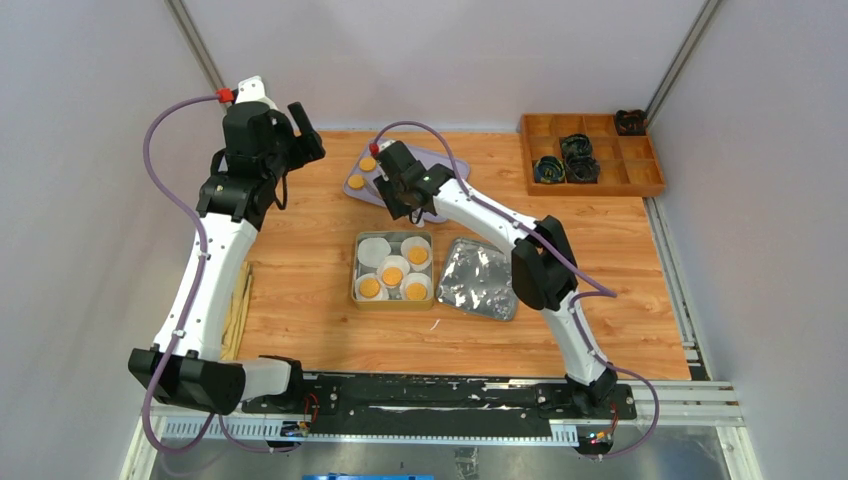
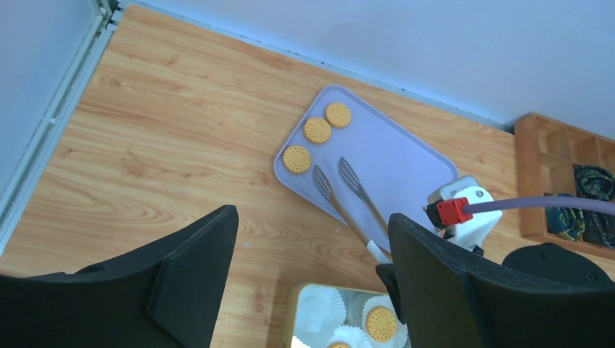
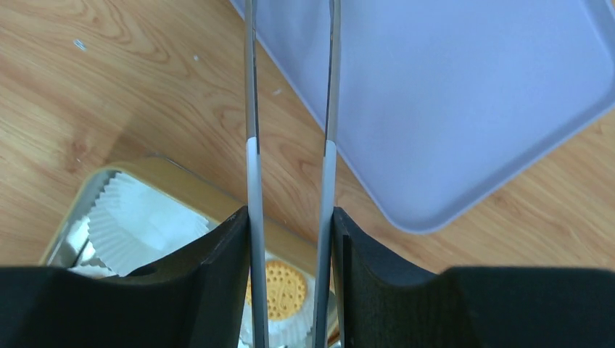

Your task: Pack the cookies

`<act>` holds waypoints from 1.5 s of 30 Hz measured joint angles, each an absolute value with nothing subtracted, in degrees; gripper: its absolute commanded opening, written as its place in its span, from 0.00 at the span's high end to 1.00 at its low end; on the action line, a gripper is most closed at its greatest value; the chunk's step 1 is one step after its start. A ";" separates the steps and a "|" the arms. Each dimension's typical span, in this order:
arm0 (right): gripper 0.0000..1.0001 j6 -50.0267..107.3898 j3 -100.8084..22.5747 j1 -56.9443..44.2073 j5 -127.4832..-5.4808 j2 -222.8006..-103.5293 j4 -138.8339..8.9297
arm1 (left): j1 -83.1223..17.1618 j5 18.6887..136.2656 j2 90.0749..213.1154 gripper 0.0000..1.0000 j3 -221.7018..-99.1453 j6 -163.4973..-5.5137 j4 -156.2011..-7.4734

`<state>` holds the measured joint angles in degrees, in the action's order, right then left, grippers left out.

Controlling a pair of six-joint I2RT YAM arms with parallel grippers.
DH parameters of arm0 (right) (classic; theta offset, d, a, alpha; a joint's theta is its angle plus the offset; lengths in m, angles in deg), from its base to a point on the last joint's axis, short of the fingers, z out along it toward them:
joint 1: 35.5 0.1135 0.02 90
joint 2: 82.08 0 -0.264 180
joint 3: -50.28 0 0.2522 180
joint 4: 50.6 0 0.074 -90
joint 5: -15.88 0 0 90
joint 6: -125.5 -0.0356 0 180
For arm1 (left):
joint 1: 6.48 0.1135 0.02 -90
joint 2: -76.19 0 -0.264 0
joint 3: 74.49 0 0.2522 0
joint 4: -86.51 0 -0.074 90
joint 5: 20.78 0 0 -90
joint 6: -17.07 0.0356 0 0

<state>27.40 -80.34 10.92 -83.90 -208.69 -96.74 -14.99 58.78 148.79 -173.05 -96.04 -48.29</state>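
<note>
Three cookies (image 2: 317, 130) lie in a row at the far left end of a lavender tray (image 2: 413, 163); two of them show in the top view (image 1: 368, 163). Several more cookies (image 1: 392, 275) sit in white paper cups inside a metal tin (image 1: 357, 270). My right gripper (image 3: 290, 232) is shut on metal tongs (image 3: 251, 109). The tongs' tips (image 2: 323, 181) are apart and empty over the tray, just short of the nearest cookie (image 2: 296, 159). My left gripper (image 2: 312, 268) is open and empty, raised at the table's far left (image 1: 308, 135).
A crumpled foil lid (image 1: 480, 278) lies right of the tin. A wooden compartment box (image 1: 590, 150) with dark coiled items stands at the back right. Wooden sticks (image 1: 238, 310) lie by the left arm. One paper cup (image 3: 138, 217) in the tin is empty.
</note>
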 measured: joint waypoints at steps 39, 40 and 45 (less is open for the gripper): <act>0.94 25.85 -80.80 9.93 -75.75 -213.08 -93.98 | -14.43 61.18 149.42 0.19 -171.91 -95.54 -48.40; 0.95 25.87 -78.29 9.89 -75.75 -210.57 -93.68 | -14.43 61.21 149.42 0.19 -171.87 -95.56 -48.49; 0.97 25.80 -66.92 9.85 -74.59 -196.04 -91.91 | -14.40 61.25 149.42 0.19 -171.78 -95.84 -48.86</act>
<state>25.80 -66.92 9.85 -74.59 -196.04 -91.91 -14.40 61.25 149.42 -171.78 -95.84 -48.86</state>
